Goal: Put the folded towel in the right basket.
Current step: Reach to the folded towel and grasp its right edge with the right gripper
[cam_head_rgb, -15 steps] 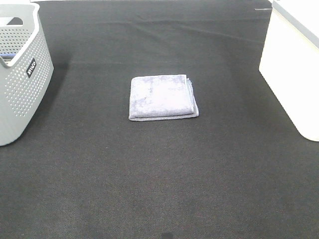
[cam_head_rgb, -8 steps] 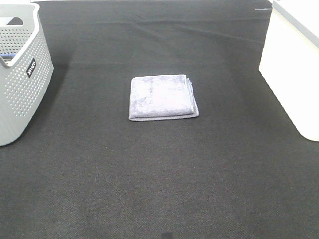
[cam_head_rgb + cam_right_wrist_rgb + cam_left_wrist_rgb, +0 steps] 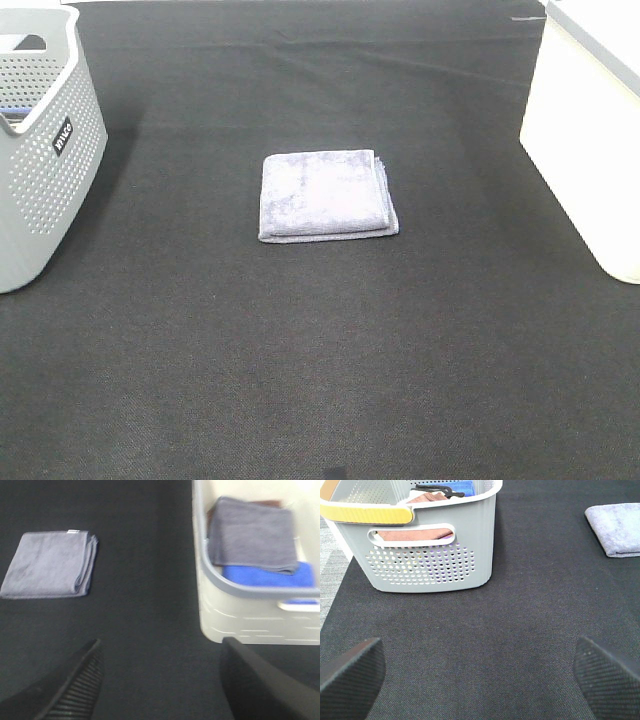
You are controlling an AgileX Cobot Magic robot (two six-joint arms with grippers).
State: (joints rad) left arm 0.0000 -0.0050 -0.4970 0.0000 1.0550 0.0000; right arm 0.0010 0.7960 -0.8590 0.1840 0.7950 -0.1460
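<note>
The folded towel (image 3: 326, 195), pale lavender-grey, lies flat on the black mat in the middle of the table, layered edges to the right. It also shows in the left wrist view (image 3: 618, 528) and the right wrist view (image 3: 50, 565). The right basket (image 3: 590, 120), cream-white with a grey rim, stands at the right edge; the right wrist view shows its rim (image 3: 235, 587). My left gripper (image 3: 480, 680) is open and empty, high over the mat near the grey basket. My right gripper (image 3: 162, 680) is open and empty, between towel and right basket. Neither gripper shows in the high view.
A grey hole-dotted basket (image 3: 45, 150) with a black label stands at the left edge and holds folded cloths (image 3: 415, 532). The right basket holds a grey towel (image 3: 252, 535) over a blue one (image 3: 270, 575). Black mat (image 3: 320, 350) covers the table.
</note>
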